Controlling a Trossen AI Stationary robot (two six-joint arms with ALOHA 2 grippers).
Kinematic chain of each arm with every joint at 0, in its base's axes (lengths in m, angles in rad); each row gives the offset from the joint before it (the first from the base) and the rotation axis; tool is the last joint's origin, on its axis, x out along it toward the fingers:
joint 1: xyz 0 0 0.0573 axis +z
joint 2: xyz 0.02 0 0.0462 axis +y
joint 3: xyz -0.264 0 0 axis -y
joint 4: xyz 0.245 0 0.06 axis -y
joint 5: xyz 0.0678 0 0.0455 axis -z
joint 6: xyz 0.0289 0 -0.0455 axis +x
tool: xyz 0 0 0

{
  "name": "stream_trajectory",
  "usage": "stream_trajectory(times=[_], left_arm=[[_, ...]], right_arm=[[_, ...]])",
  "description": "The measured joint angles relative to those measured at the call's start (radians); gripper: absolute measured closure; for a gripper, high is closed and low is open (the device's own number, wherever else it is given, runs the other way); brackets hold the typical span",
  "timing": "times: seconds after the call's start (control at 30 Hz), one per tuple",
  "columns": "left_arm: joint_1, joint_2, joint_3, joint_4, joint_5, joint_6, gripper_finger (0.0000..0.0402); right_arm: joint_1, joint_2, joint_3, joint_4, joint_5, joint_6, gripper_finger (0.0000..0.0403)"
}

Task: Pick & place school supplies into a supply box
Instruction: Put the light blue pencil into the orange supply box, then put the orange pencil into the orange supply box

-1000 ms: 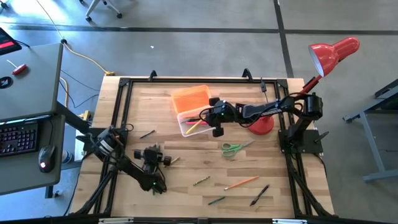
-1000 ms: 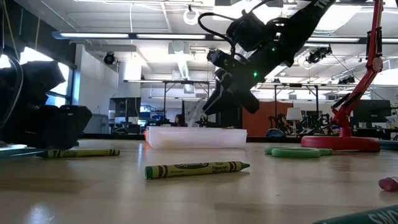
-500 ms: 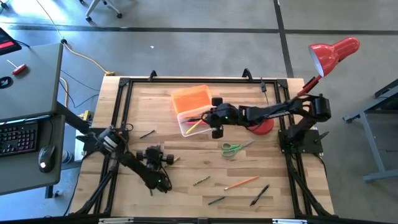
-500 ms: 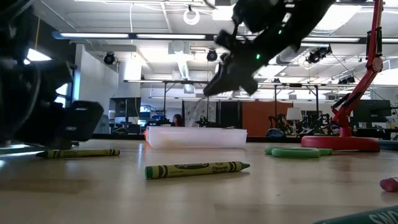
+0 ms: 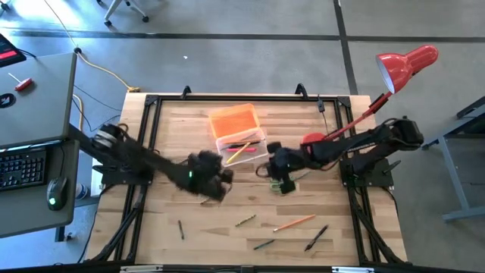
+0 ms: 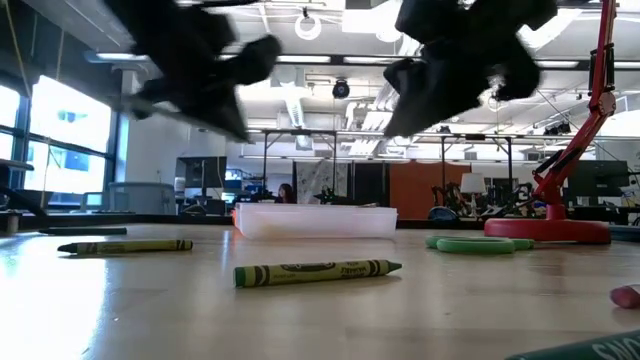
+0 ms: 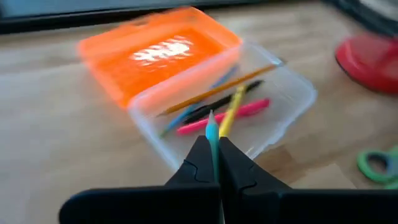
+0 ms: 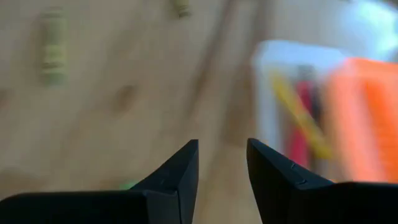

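The supply box is a clear case point(image 5: 241, 147) with its orange lid point(image 5: 233, 120) open on the far side. In the left wrist view the case point(image 7: 283, 102) holds pink, yellow, black and orange pens. My left gripper point(image 5: 216, 176) hovers just left and near of the box, shut on a thin pale-blue pen point(image 7: 212, 130). My right gripper point(image 5: 282, 182) is open above the green-handled scissors point(image 5: 294, 178), right of the box. Its fingers point(image 8: 180, 171) stand apart over bare wood. My left gripper pinches the pale-blue pen between its two fingers. The pen lies along the fingers, and its tip point(image 7: 211, 118) sticks out past their ends toward the case. The pen is lifted clear of the table.
Loose supplies lie on the near half of the table: a crayon point(image 5: 245, 221), an orange pencil point(image 5: 294, 222), a black marker point(image 5: 316, 238), a green pen point(image 5: 264, 244), a grey pencil point(image 5: 181, 229). The red lamp's base point(image 5: 314, 142) stands right of the box.
My left gripper has risen from the table's near left and swung toward the box, carrying the pen. My right gripper has left its place above the box and moved toward the near right, over the scissors.
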State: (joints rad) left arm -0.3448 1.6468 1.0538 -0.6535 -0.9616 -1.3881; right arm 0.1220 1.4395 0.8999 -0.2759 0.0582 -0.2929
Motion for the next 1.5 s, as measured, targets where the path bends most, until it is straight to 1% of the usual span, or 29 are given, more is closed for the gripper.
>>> stream_trajectory(times=[0.13,0.2,0.23,0.43,0.53,0.6,0.7,0.77,0.9,1.17,1.27,1.37,1.43,1.5], left_arm=[[0.167,-0.016,0.0,0.352,0.225,0.512,0.038],[0.248,0.0,0.003,0.516,0.32,0.699,0.038],[0.288,0.012,0.004,0.576,0.371,0.765,0.038],[0.509,0.117,0.0,0.737,0.652,1.004,0.038],[0.576,0.192,0.002,0.875,0.8,1.115,0.0376],[0.603,0.237,0.003,0.932,0.872,1.147,0.0367],[0.611,0.289,0.017,0.949,0.907,1.15,0.0353],[0.605,0.324,0.022,0.948,0.903,1.178,0.0343],[0.592,0.355,0.023,0.942,0.889,1.223,0.0321],[0.593,0.345,0.022,0.927,0.85,1.226,0.0254],[0.592,0.342,0.056,0.939,0.866,1.227,0.0228],[0.592,0.342,0.108,0.925,0.928,1.227,0.021],[0.592,0.342,0.163,0.898,0.955,1.226,0.0203],[0.593,0.341,0.233,0.817,0.967,1.227,0.0201]], right_arm=[[0.078,0.003,-0.06,0.057,-0.017,-0.003,0.0289],[0.109,0.001,-0.108,0.122,-0.02,0.01,0.0289],[0.125,-0.002,-0.135,0.15,-0.019,0.023,0.0289],[0.194,-0.003,-0.317,0.387,0.015,0.099,0.0289],[0.207,-0.003,-0.4,0.553,0.037,0.111,0.0289],[0.209,-0.003,-0.442,0.642,0.05,0.111,0.0289],[0.208,-0.006,-0.481,0.699,0.052,0.114,0.0289],[0.208,-0.007,-0.488,0.708,0.053,0.138,0.0289],[0.208,-0.007,-0.49,0.693,0.056,0.184,0.0289],[0.208,-0.007,-0.49,0.7,0.055,0.207,0.0289],[0.208,-0.007,-0.49,0.703,0.055,0.215,0.0289],[0.208,-0.007,-0.49,0.721,0.054,0.22,0.0289],[0.208,-0.007,-0.49,0.737,0.028,0.254,0.0289],[0.208,-0.006,-0.49,0.758,-0.031,0.276,0.0289]])
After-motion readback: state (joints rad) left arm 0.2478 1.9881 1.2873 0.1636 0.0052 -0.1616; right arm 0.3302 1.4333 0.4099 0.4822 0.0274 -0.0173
